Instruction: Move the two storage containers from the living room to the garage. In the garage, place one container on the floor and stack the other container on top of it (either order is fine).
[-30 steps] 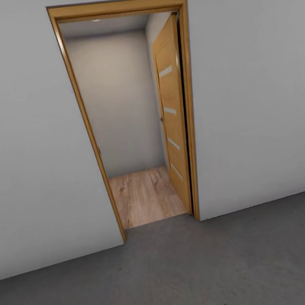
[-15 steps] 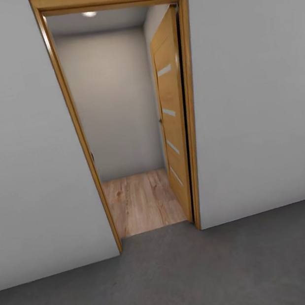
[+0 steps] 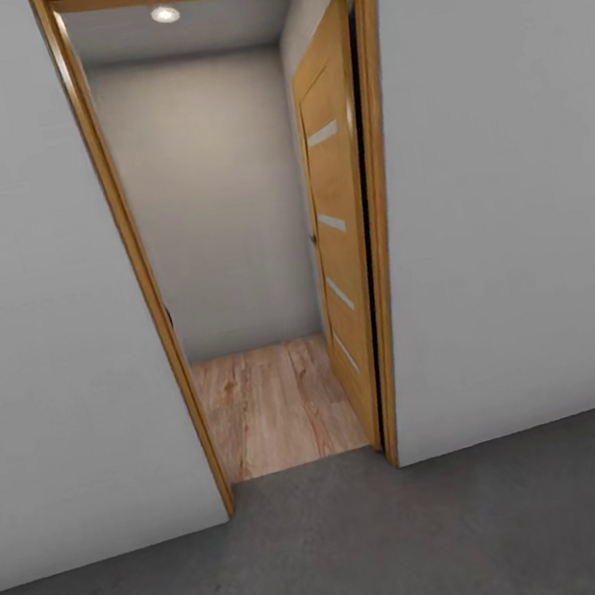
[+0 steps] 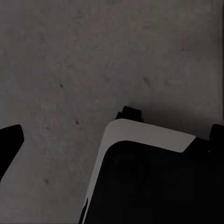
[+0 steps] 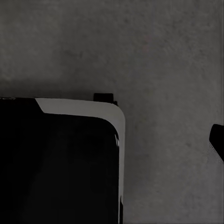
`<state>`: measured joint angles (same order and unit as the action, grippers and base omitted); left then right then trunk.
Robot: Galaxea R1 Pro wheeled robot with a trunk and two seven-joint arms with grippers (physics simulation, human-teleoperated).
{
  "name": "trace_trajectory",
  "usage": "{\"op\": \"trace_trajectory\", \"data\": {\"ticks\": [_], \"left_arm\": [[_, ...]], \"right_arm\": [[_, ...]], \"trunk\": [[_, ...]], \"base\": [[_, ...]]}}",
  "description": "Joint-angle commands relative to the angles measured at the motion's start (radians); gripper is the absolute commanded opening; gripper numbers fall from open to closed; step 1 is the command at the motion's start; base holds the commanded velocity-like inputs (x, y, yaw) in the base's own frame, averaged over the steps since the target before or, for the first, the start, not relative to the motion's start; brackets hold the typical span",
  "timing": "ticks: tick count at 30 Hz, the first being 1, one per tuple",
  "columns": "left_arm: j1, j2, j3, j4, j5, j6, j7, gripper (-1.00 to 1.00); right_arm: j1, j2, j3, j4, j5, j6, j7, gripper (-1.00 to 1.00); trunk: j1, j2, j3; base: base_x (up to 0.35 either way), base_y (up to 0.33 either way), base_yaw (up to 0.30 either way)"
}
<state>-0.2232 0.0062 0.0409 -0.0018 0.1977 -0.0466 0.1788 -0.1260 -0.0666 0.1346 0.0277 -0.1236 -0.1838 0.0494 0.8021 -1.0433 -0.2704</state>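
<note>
Location: robot stands on dark grey floor [image 3: 382, 556], judged to be the garage side, facing a white wall [image 3: 505, 202] w/ open doorway [image 3: 237, 230].
Doorway: wood frame [image 3: 131, 268]; door [image 3: 344, 231] swung inward, lying along the right side of the opening.
Beyond doorway: light plank floor [image 3: 267, 400], plain grey wall, one ceiling light [image 3: 165, 13]. Small room or passage; cannot tell which.
Containers: none seen in these views; whereabouts cannot be told.
Left wrist view: points down at grey floor [image 4: 93, 60]; robot's own dark base w/ pale edge [image 4: 149, 135] below. Two dark tips, at left and right frame edges, poss. fingers.
Right wrist view: same grey floor [image 5: 163, 56], base corner [image 5: 93, 109] below.
Left hand: state cannot be told.
Right hand: state cannot be told.
Load: no container shows at either wrist cam.
Progress: no stack seen on the garage floor in view. Judged in transit; whether fetching or mid-job cannot be told.
Left to do: as far as shown, all of it – carry both, set one down, stack the other.
</note>
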Motion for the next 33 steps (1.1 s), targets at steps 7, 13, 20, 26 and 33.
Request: {"op": "trace_trajectory", "data": {"ticks": [7,13,20,26,33], "left_arm": [[-0.001,0.000,0.004,0.000,0.005,-0.005,0.001,1.00],[-0.001,0.000,0.004,0.001,0.006,-0.006,0.001,1.00],[-0.001,-0.002,0.003,0.001,0.006,-0.006,0.001,1.00],[-0.001,-0.002,0.003,0.000,0.005,-0.006,0.001,1.00],[-0.001,-0.002,0.003,0.000,0.005,-0.004,0.001,1.00]], "right_arm": [[-0.001,-0.001,0.007,0.003,-0.011,-0.006,0.004,1.00],[-0.001,0.004,0.008,0.003,-0.009,-0.006,0.005,1.00],[-0.001,0.005,0.018,0.003,0.004,-0.005,0.006,1.00],[-0.001,0.005,0.015,0.003,-0.001,-0.007,0.006,1.00],[-0.001,0.004,0.010,0.003,-0.008,-0.008,0.008,1.00]], "trunk": [[0.001,-0.001,-0.001],[0.001,-0.001,-0.001],[0.001,-0.001,-0.001],[0.001,-0.001,-0.001],[0.001,-0.001,-0.001]], "base": [[0.321,0.000,0.000],[0.322,0.000,0.006],[0.322,0.000,0.202],[0.322,0.000,0.268],[0.322,0.000,0.068]]}}
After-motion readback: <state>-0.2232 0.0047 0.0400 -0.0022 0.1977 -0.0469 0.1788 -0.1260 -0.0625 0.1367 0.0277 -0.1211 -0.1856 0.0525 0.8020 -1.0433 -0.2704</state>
